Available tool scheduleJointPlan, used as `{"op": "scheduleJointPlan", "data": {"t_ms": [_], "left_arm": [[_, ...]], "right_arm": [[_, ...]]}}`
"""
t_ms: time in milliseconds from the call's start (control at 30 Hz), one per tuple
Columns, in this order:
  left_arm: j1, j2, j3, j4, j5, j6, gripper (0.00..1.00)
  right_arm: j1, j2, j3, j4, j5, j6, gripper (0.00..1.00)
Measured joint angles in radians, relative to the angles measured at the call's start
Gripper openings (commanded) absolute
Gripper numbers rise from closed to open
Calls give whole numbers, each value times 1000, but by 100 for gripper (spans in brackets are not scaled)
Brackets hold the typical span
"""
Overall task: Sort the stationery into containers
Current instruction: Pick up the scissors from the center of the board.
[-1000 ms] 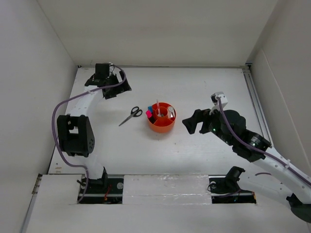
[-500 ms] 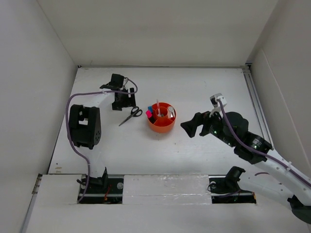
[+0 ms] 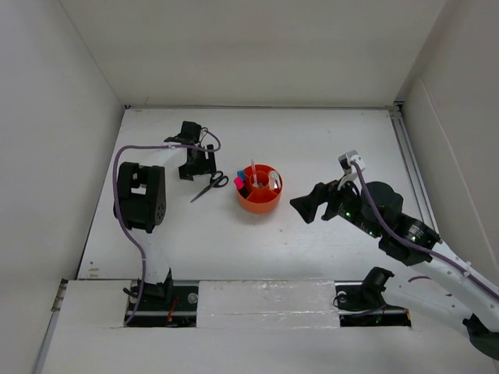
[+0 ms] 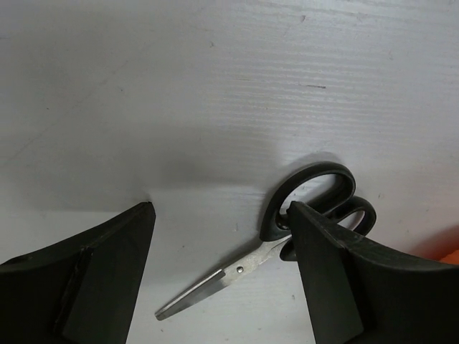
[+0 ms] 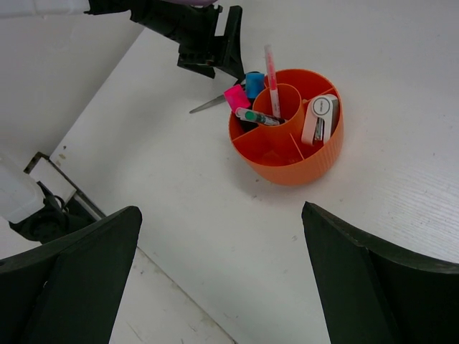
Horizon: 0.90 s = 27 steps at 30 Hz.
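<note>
- Watching L claw (image 3: 196, 165) (image 4: 221, 215) at far-left of counter (image 3: 335, 140): hanging low, jaws apart, grasping nothing.
- Finding black-handled scissors (image 3: 209, 185) (image 4: 265, 252) lying flat on counter between its fingers (image 4: 107, 272), handle loops partly hiding behind one finger, blade tip pointing away from organizer.
- Judging step as scissors pickup: centring over pivot/handle neck, not blade tip; dropping till tips are nearly touching counter; squeezing across the thin width; otherwise risking skid or blades swinging open.
- Noting orange organizer (image 3: 260, 202) (image 5: 301, 168) just right of scissors, near but apart; pink pen (image 5: 272, 68) standing in central cup, blue and pink caps on scissors side.
- Prob. needing blades-down drop into a freer compartment.
- Seeing R claw (image 3: 301, 204) (image 5: 221, 215) right of organizer, well apart, jaws wide, empty.
- Reading no brand, label or text anywhere; marks too small.
</note>
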<state>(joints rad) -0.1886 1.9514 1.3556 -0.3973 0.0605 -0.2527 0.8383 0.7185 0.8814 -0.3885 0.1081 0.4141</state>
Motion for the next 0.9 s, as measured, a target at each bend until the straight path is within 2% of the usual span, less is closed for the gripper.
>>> {"op": "scheduleJointPlan", "data": {"t_ms": [167, 400, 533, 600, 700, 733, 867, 900], "left_arm": [[-8, 9, 10, -1, -29, -5, 72], [-62, 55, 61, -34, -156, -13, 71], [-67, 65, 74, -39, -175, -28, 59], [-67, 69, 78, -40, -181, -35, 47], [-67, 73, 84, -38, -187, -42, 37], [-67, 75, 86, -39, -188, -43, 32], [-67, 87, 105, -52, -189, -45, 27], [-67, 90, 111, -56, -188, -45, 20]], "right_arm": [[8, 0, 0, 0, 0, 0, 100], [8, -12, 0, 0, 0, 0, 100], [15, -22, 0, 0, 0, 0, 100], [16, -26, 0, 0, 0, 0, 100], [16, -26, 0, 0, 0, 0, 100], [16, -26, 0, 0, 0, 0, 100], [16, -26, 0, 0, 0, 0, 100], [16, -27, 0, 0, 0, 0, 100]]}}
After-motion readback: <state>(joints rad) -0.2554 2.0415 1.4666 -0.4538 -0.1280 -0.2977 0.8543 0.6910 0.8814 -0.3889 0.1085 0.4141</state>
